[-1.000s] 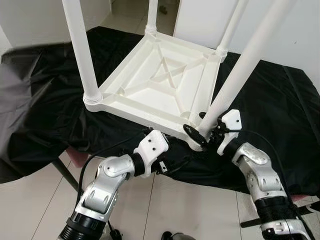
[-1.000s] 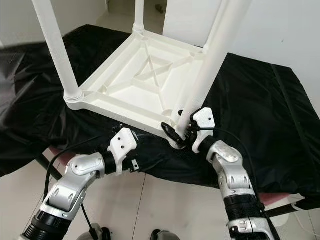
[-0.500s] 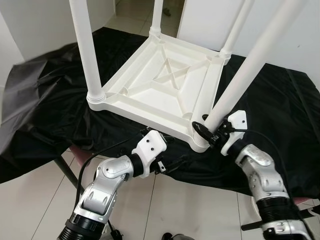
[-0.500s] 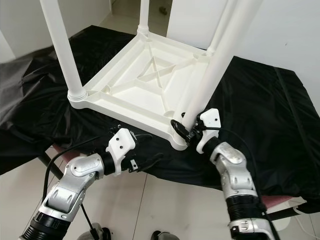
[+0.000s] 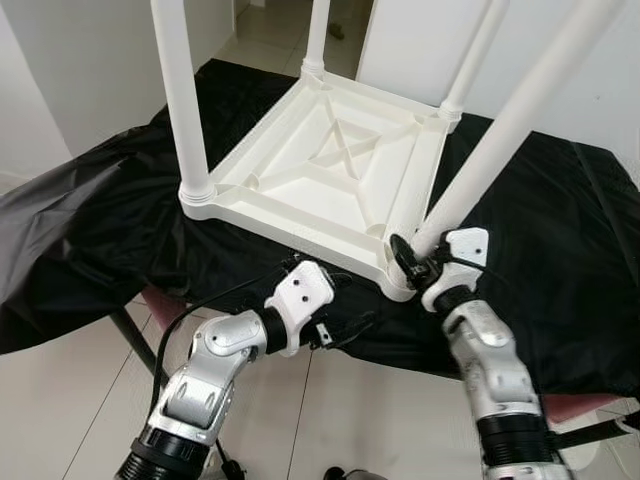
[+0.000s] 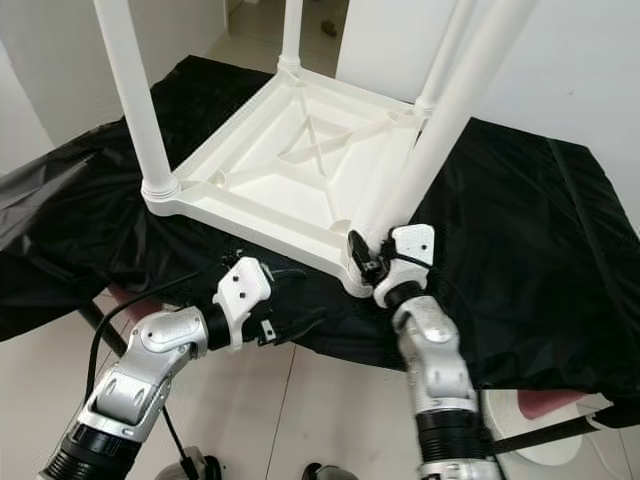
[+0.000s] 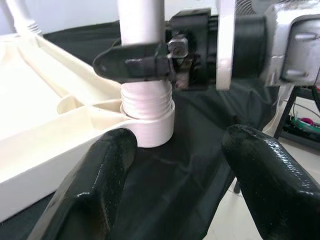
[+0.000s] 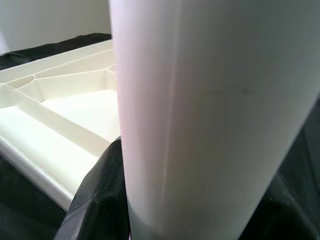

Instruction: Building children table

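I see the white children's table lying upside down on the black cloth that covers the counter, its ribbed underside facing up and legs rising from its corners. My right tool is clenched on the near-right leg just above where it enters the corner socket; from the left wrist camera I make out its black fingers wrapped around the leg, with screw threads showing between the grip and the socket. That leg leans to the right rather than standing straight. My left tool hangs released, fingers spread apart, just off the near edge of the counter, near that corner but touching nothing. Below is pale tiled floor.
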Controlling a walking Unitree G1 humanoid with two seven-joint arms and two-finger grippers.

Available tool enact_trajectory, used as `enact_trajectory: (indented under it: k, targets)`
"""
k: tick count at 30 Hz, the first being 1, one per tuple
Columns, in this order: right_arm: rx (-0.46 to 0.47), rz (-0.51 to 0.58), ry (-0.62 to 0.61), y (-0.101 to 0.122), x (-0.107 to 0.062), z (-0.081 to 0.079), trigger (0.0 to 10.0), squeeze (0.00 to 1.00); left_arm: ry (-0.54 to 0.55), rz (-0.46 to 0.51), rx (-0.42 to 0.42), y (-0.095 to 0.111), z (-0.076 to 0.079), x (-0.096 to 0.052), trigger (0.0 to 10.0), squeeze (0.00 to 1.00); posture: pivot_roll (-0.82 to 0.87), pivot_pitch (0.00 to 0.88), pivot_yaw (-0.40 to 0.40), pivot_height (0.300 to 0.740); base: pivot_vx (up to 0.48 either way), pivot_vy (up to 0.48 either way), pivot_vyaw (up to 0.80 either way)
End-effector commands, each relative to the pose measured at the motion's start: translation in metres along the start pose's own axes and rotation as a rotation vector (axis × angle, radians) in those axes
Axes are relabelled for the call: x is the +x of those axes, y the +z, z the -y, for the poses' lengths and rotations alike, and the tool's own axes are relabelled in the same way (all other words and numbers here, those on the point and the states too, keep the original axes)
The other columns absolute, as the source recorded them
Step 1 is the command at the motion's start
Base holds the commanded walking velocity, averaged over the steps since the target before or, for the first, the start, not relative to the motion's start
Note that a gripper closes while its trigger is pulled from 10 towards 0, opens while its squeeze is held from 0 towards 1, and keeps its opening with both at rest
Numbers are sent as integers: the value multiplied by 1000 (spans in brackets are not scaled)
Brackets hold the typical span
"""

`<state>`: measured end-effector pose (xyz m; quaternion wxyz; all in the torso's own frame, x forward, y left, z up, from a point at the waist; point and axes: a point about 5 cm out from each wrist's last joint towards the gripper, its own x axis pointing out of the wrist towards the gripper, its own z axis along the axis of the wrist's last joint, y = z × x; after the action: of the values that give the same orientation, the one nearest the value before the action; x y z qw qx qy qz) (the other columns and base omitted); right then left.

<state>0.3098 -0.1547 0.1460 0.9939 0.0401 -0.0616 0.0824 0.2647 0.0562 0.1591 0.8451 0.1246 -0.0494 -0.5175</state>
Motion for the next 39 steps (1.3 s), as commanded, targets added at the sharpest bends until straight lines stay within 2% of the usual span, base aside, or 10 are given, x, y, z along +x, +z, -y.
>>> enact_trajectory:
  k: [1,11,12,17,18,19,20,27,28,39]
  targets:
    - [20,-83,-134,-19,-5,5,0,0,79,5,3,0,-3,2,10000,0,78,81,-84,740,0,0,0]
    - [47,-65,-267,-14,5,-12,0,0,81,18,0,2,-4,4,10000,0,80,71,-92,740,0,0,0]
    - [31,-60,-267,-12,5,-12,8745,0,81,19,1,2,-4,4,10000,0,83,64,-95,740,0,0,0]
    - [11,-55,-275,-10,5,-11,8745,0,82,21,2,2,-4,4,10000,0,83,63,-95,740,0,0,0]
    - [12,-41,-249,-8,5,-8,10000,90,84,20,4,2,-5,4,10000,0,87,61,-97,740,0,0,0]
    - [15,-30,-229,-6,5,-6,10000,90,86,20,5,2,-5,4,10000,0,87,61,-97,740,0,0,0]
    - [24,-16,-193,-4,5,-3,10000,1000,89,19,6,2,-6,3,10000,0,89,64,-99,740,0,0,0]
    - [-29,-6,-22,1,1,5,10000,1000,95,20,8,2,-6,3,10000,0,89,69,-99,740,0,0,0]
    - [-62,0,77,5,0,8,10000,0,93,19,7,2,-5,2,10000,0,89,73,-101,740,0,0,0]
    - [-117,-6,486,20,2,16,10000,0,69,21,3,2,0,3,10000,0,93,79,-85,740,0,0,0]
